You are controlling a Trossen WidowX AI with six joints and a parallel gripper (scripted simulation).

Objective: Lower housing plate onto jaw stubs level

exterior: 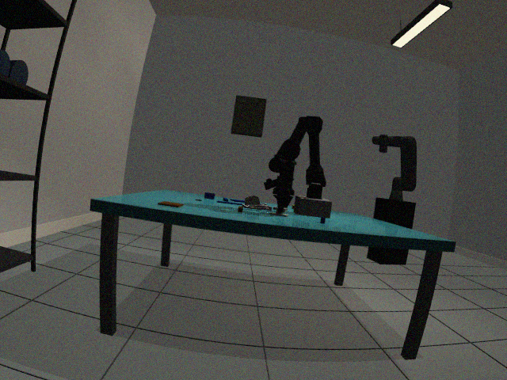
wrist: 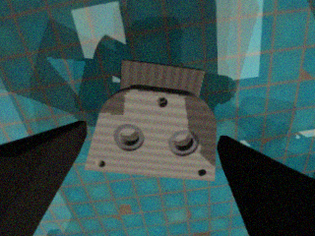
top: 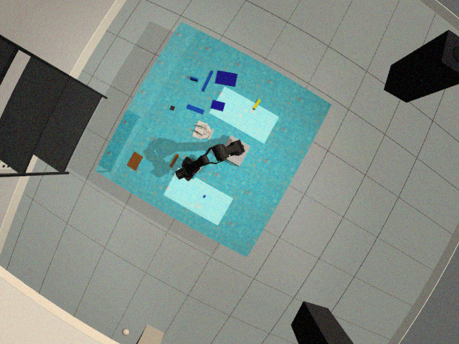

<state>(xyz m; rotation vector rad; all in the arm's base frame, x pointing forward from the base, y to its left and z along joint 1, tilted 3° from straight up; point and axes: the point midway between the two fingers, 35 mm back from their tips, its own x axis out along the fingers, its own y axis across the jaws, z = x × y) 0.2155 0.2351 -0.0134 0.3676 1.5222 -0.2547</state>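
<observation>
1. Two fingers of our gripper (top: 183,173) (exterior: 281,210) (wrist: 153,133) stand wide apart, with nothing clamped between them.
2. We see the housing plate (exterior: 280,214) (wrist: 153,149) low at the table (top: 281,178) (exterior: 196,217) (wrist: 148,206), below the fingertips; from the top, the arm mostly hides it.
3. We judge this to be the pick-up: lowering around the plate, then closing squarely on its sides.
4. The pale assembly (top: 201,130) (exterior: 257,207), probably holding the jaws, lies apart from the plate, so carrying and seating remain.
5. Both fingers have little side room, so we should keep the plate centred or risk tipping an edge.
6. Our plate sits well inside the table's edges; the brown bar (top: 173,160) nearby calls for a straight lift.
</observation>
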